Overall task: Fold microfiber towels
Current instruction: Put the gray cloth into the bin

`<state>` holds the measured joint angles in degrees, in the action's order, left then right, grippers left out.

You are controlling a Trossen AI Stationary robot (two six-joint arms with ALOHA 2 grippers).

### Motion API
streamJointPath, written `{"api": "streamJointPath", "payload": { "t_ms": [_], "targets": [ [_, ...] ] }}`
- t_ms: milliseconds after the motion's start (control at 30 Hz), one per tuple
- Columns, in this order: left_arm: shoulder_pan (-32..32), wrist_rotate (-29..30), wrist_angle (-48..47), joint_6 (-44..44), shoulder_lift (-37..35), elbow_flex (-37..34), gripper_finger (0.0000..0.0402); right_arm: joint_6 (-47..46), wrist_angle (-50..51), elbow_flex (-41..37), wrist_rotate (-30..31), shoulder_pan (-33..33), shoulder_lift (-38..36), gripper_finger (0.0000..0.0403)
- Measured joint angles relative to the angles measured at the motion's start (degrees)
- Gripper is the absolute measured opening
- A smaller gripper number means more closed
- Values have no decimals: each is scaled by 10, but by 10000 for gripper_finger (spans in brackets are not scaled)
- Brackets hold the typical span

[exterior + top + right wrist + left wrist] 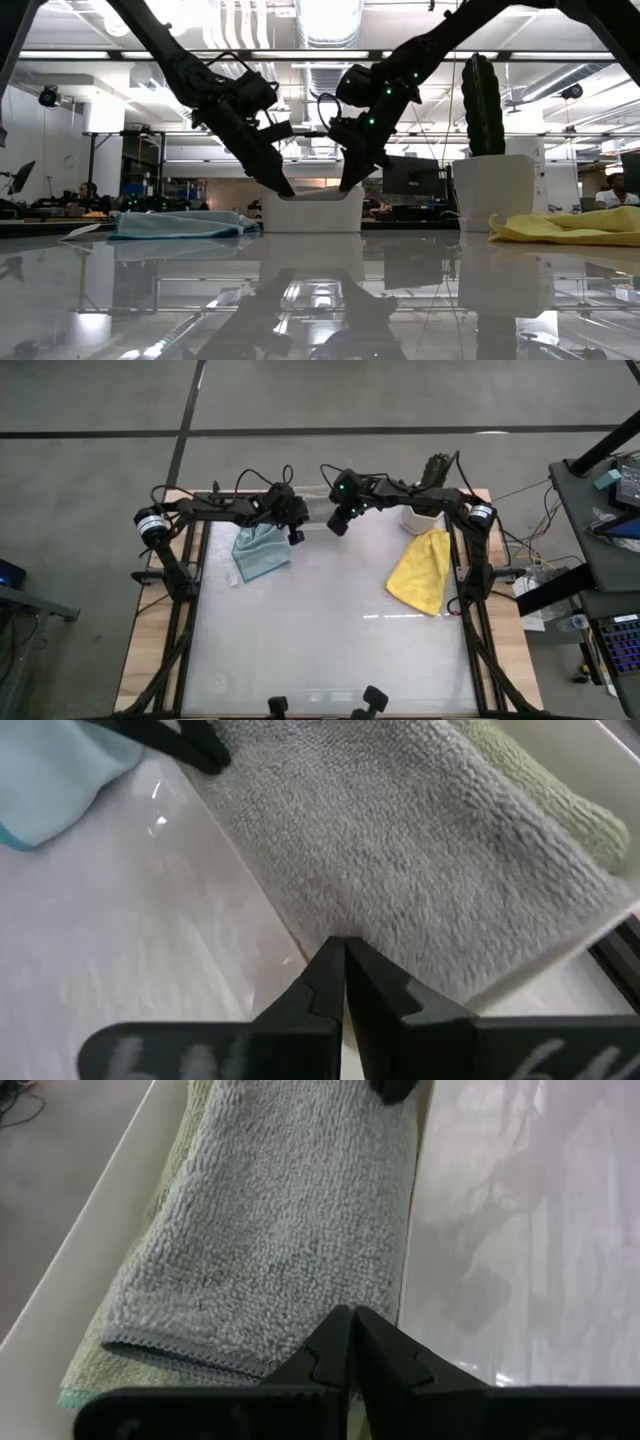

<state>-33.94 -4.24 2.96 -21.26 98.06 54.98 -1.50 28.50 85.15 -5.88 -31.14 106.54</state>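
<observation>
On the glossy white table (330, 620), both arms angle down at top centre: left gripper (296, 536) and right gripper (338, 525), fingers pressed together and empty, flank the white tub (312, 211) containing the grey towel (270, 1230) and sage green towel (540, 780). The pale blue towel (262, 552) lies upper left, the yellow towel (422, 570) at right.

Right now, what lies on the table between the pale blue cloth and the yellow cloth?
The white tub holding the grey and sage green towels. In the high view the tub is between the pale blue cloth and the yellow cloth; the low view shows the same.
</observation>
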Motion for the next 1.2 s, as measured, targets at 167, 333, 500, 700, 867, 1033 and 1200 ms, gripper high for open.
{"api": "streamJointPath", "payload": {
  "t_ms": [167,333,500,700,867,1033,1200],
  "targets": [
    [0,1,-1,7,0,0,6,0,23,6,0,0,-17,9],
    [0,1,-2,15,1,0,6,1,25,6,0,0,-40,9],
    [0,2,-5,15,1,3,6,0,-7,-1,3,0,-40,9],
    [0,2,-4,15,2,2,6,-2,-16,-17,41,0,-17,9],
    [-1,2,-4,17,2,2,6,0,-26,-20,60,-3,4,9],
    [-1,2,-4,34,2,1,6,1,-26,-20,61,-8,2,9],
    [-1,3,-9,34,-3,2,6,1,-22,-20,61,-10,-1,9]
  ]
}}
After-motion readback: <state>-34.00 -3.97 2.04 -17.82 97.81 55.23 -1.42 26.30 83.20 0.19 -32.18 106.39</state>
